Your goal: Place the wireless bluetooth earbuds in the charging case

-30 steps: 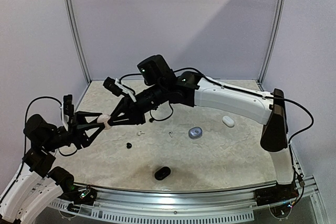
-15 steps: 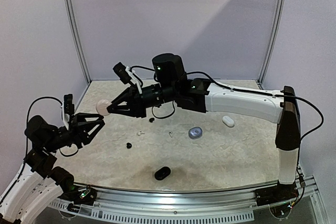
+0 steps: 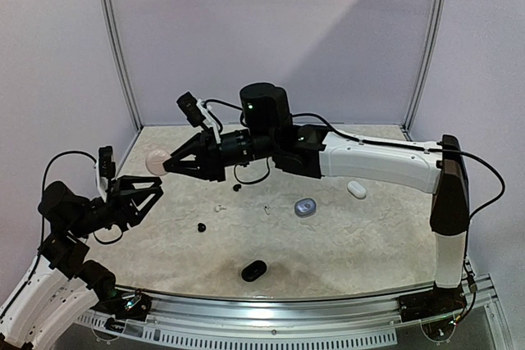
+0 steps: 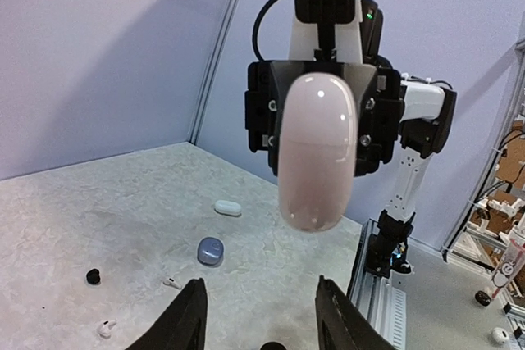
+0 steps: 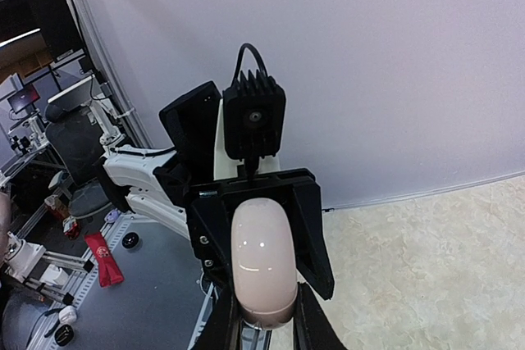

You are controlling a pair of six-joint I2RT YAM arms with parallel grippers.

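My right gripper [image 3: 166,165] is shut on a pinkish-white pebble-shaped case [image 3: 156,161] and holds it in the air over the table's left side. The case also shows in the left wrist view [image 4: 317,149] and the right wrist view [image 5: 262,264]. My left gripper [image 3: 152,191] is open and empty, just below and in front of the case, not touching it. Earbuds lie on the table: a black one [image 3: 202,227], a white one [image 3: 219,208], another white one [image 3: 267,206] and a black one [image 3: 237,188].
A blue-grey case [image 3: 305,206], a white case [image 3: 357,189] and a black case [image 3: 254,270] lie on the marbled table [image 3: 353,243]. The blue-grey case [image 4: 210,250] and the white case [image 4: 227,207] also show in the left wrist view. Metal rails run along the near edge.
The case was between both grippers. My left gripper was already open and has closed a little. My right gripper has lifted the case up and to the left.
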